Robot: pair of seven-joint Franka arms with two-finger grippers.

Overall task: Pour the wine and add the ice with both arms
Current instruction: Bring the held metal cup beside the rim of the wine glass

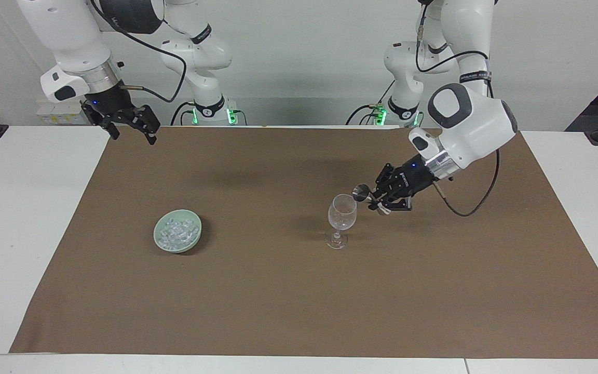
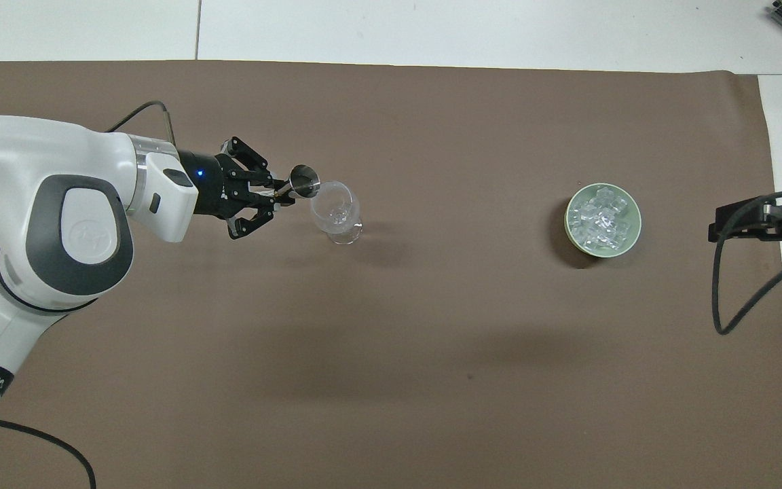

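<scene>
A clear wine glass (image 1: 341, 213) (image 2: 334, 210) stands upright on the brown mat. My left gripper (image 1: 374, 200) (image 2: 281, 195) is shut on a small metal measuring cup (image 1: 361, 194) (image 2: 305, 180), held tilted at the glass's rim on the left arm's side. No wine shows in the cup or the glass. The ice (image 1: 176, 231) (image 2: 601, 219) is heaped in a pale green bowl (image 1: 199, 228) (image 2: 635, 224) toward the right arm's end. My right gripper (image 1: 134, 134) (image 2: 744, 223) hangs open and empty over the mat's edge on the right arm's side.
The brown mat (image 1: 299, 301) covers most of the white table (image 1: 24, 208). Black cables loop from both wrists. Only the glass and the bowl stand on the mat.
</scene>
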